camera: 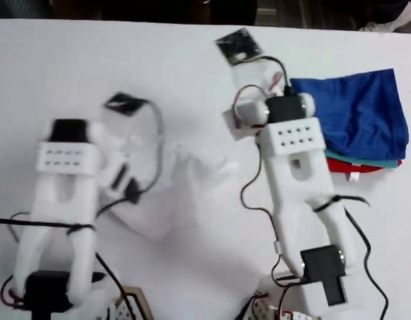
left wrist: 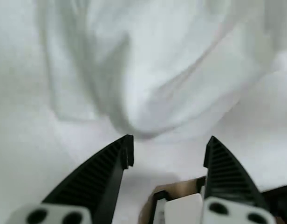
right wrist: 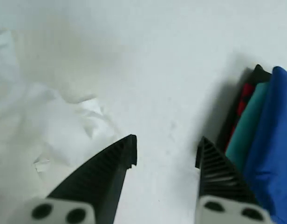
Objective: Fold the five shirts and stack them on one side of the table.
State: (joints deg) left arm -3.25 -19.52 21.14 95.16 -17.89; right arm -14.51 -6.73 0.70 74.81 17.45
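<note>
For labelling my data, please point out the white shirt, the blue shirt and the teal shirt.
white shirt (left wrist: 157, 70), left wrist view, on its crumpled middle.
blue shirt (camera: 359, 113), high view, on the middle of its top face.
teal shirt (right wrist: 243, 133), right wrist view, on its folded edge.

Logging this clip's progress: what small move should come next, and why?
Probably lower the left gripper onto the white shirt: it lies crumpled and unfolded just ahead of the open jaws, while the stack sits apart.
</note>
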